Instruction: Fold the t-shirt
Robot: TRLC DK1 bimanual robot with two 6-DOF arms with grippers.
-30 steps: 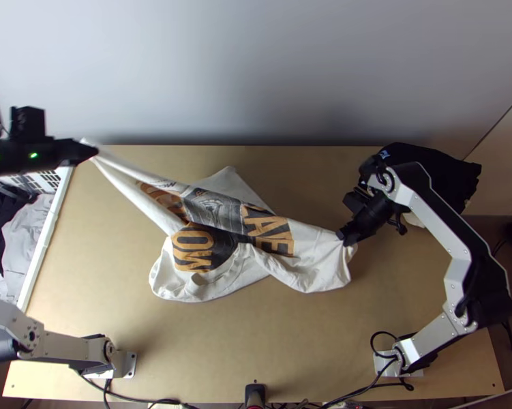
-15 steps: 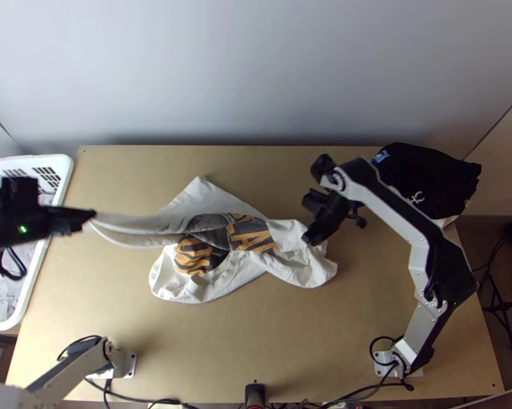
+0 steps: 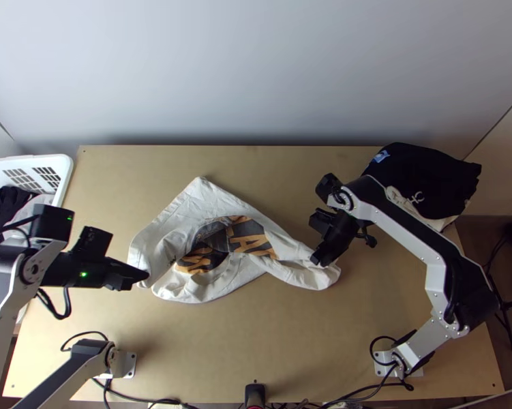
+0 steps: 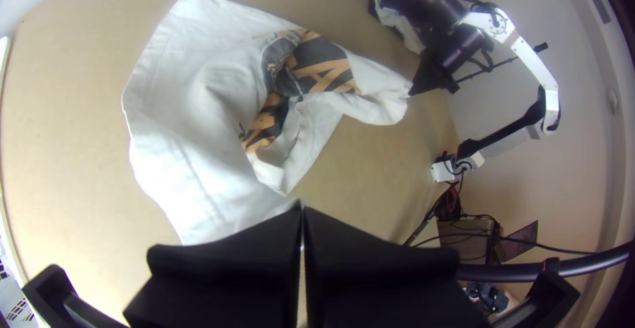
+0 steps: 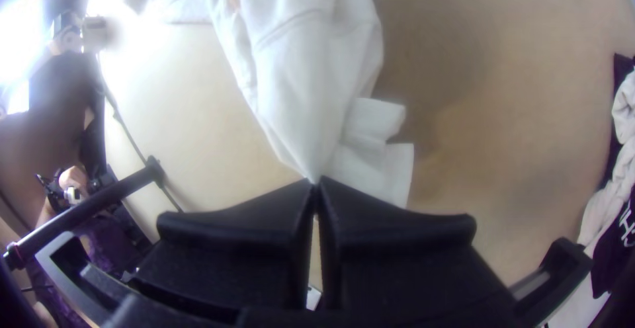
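Note:
A white t-shirt [image 3: 181,225] with an orange and black print lies bunched and twisted across the middle of the table. My left gripper [image 3: 137,278] is at its lower left corner; in the left wrist view the same gripper [image 4: 301,214] is shut on an edge of the shirt [image 4: 192,136]. At the shirt's right end is my right gripper [image 3: 318,260]. The right wrist view has that gripper [image 5: 316,184] shut on a gathered tip of white cloth [image 5: 304,90], with a loose flap beside it.
A white basket [image 3: 66,178] with dark and light clothes stands at the table's left. Black and white folded clothes [image 3: 426,180] lie at the back right corner. Cables run along the near edge around a small black device [image 3: 255,394].
My left gripper has come toward the near edge and right, from the far left, and the stretched cloth has slackened onto the table. The right gripper has shifted left overall.

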